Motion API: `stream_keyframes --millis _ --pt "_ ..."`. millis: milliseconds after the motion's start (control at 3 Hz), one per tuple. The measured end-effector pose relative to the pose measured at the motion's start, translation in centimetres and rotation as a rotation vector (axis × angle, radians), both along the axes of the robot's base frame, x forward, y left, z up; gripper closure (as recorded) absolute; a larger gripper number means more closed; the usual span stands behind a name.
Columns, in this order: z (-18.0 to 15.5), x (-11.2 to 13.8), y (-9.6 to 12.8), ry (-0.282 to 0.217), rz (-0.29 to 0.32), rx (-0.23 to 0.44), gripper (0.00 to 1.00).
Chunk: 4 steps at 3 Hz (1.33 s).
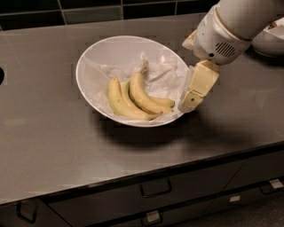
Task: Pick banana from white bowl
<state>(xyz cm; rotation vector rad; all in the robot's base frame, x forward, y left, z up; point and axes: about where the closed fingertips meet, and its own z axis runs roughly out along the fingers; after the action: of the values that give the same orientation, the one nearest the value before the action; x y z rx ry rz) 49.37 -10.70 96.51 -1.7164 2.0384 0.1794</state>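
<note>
Hanging over the grey desk (44, 133), the pincer (189, 103) sits at the 4 o'clock side of the white bowl (104, 46). It is just outside the rim and slants down towards 7 o'clock from the bulky white arm (235, 26). Its cream tip is close to the bowl's edge, but whether it touches the rim or the paper cannot be told. The pincer is open; nothing is seen in its grip.

The bowl stands near the middle of the desk, lined with crumpled white paper (165, 75) that bunches up towards its 3 o'clock side. The banana (140, 95) lies inside it, in the half nearer 6 o'clock. It curves with its thin brownish stem pointing to 12 o'clock and its other end at about 4 o'clock, near the rim. A fatter yellow banana (116, 99) rests just beside it on the 9 o'clock side and follows the same curve. A greenish banana (126, 88) shows partly between the two.

A second white bowl (268, 41) is cut off by the frame at the desk's 2 o'clock corner, well apart from the first. Dark wall tiles (88, 9) run along the 12 o'clock edge, and dark drawers (155, 188) with handles line the front at 6 o'clock.
</note>
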Motion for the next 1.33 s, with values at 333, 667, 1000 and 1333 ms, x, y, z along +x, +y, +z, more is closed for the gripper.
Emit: stream_keyframes --millis 333,667,1000,1333 --pt "0.3 1.5 1.8 -0.02 -0.045 0.068 0.0" --pt "0.3 1.5 1.8 -0.019 -0.045 0.068 0.0" --pt "-0.6 2.2 3.7 0.009 -0.03 0.075 0.0" --pt "-1.6 2.9 5.8 0.04 -0.052 0.121 0.0"
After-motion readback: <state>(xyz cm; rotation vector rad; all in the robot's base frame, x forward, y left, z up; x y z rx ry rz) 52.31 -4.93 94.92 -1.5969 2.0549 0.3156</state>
